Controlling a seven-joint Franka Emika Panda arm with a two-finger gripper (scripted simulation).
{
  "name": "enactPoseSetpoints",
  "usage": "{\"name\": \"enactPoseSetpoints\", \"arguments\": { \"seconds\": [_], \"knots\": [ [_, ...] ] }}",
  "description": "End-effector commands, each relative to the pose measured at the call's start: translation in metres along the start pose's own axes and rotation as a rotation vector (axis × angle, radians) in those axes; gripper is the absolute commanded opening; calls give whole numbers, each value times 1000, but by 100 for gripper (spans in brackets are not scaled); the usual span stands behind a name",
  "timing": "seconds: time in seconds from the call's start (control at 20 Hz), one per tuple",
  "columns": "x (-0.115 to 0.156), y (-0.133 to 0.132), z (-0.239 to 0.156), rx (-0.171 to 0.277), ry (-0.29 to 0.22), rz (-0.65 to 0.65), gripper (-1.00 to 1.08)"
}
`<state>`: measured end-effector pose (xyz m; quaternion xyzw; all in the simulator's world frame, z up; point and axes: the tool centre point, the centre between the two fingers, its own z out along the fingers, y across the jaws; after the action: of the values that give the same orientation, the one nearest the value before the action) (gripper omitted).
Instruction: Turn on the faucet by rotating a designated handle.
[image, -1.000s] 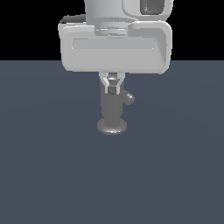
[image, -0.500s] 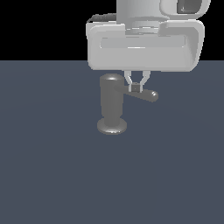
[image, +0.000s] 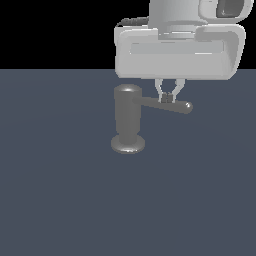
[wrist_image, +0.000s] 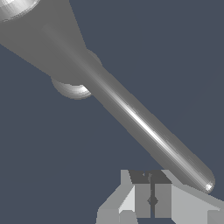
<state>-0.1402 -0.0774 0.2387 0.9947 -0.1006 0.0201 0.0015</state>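
Claw hangs with its fingers pinched together, nothing between them, tips pushing against the handle's side at about mid-length. That rod sticks out toward the exterior view's right from the faucet, which stands upright on the dark floor.

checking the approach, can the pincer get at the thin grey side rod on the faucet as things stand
Probably yes. The pincer hangs right at the thin grey metallic rod, partway along it from the dull-grey upright cylinder. Its fingers look shut; they push against the rod's side. Nothing blocks it.
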Motion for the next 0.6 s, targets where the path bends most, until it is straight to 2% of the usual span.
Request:
{"name": "enactPoseSetpoints", "arguments": {
  "seconds": [0.0, 0.55],
  "knots": [
    [10, 6, 3, -1, -1, -2, -100],
    [41, 35, 9, -1, -14, 6, -100]
  ]
}}
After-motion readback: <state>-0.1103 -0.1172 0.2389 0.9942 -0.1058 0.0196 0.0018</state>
